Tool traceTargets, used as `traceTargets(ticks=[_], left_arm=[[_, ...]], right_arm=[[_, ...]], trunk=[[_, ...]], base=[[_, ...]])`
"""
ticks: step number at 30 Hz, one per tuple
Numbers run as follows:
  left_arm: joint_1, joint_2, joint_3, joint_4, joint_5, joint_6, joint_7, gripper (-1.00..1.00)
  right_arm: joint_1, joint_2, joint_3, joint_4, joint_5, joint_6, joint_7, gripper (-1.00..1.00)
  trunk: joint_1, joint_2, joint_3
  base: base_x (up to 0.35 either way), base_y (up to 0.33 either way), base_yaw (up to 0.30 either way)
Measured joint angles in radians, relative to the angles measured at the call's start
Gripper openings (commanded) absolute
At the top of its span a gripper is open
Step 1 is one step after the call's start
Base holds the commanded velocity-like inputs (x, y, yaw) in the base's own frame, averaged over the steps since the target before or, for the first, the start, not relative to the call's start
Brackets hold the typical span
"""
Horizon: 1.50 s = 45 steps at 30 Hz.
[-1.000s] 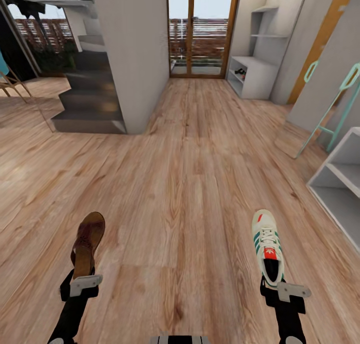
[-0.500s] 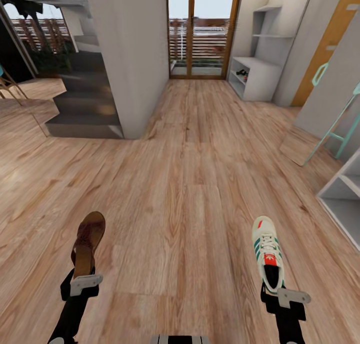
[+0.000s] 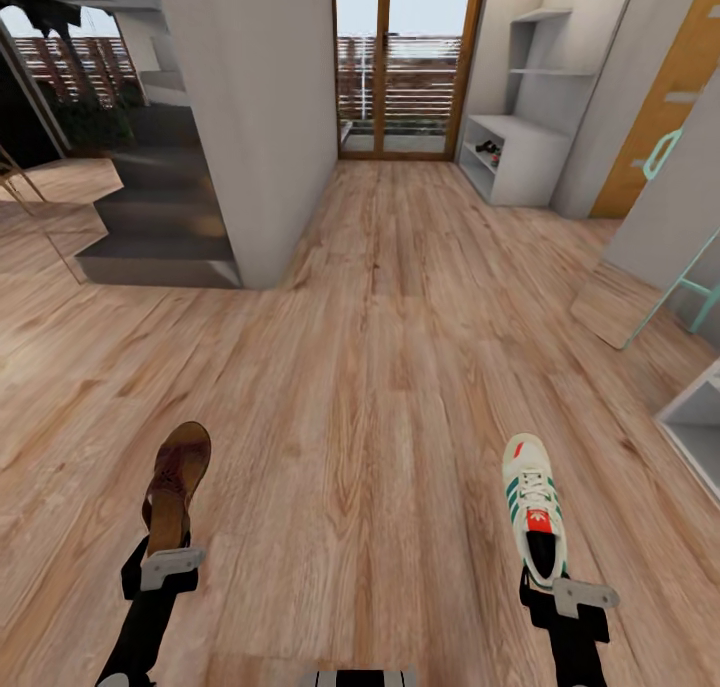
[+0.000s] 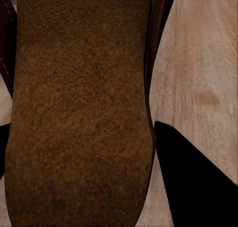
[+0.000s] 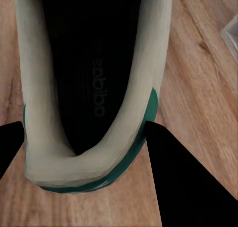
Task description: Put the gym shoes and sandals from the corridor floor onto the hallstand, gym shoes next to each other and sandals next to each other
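One brown sandal [image 3: 178, 477] hangs over the corridor floor [image 3: 370, 387] at the lower left, its heel in my shut left gripper [image 3: 165, 559]. The left wrist view looks down on the sandal's footbed [image 4: 79, 108], with a black finger [image 4: 198, 187] beside it. At the lower right, my right gripper [image 3: 552, 582] is shut on the heel of one cream gym shoe [image 3: 533, 502] with green stripes. Seen from the right wrist, the shoe's heel collar [image 5: 89, 157] sits between the black fingers [image 5: 188, 182]. The pale hallstand [image 3: 525, 162] stands far ahead on the right, next to the glass door.
A grey wall block [image 3: 260, 117] and dark steps [image 3: 160, 227] stand ahead on the left. A glass door [image 3: 400, 62] closes the corridor's end. A white shelf unit [image 3: 695, 422] and a teal frame [image 3: 690, 287] line the right edge. Something small and dark [image 3: 487, 149] lies on a hallstand shelf.
The whole head view has shifted: the white shelf unit on the right has slid toward the frame edge and the steps toward the left. Both grippers keep their shoes in the same place.
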Motion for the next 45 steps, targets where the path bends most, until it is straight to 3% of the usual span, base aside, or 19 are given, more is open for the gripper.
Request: traceTargets(ticks=[45], left_arm=[[0.001,-0.003,-0.004,-0.001,0.000,0.000,0.000,-1.00]], right_arm=[[0.000,-0.004,0.000,0.004,0.000,-0.004,0.000,-1.00]], trunk=[[0.000,0.000,0.000]], base=[[0.331,0.000,0.000]])
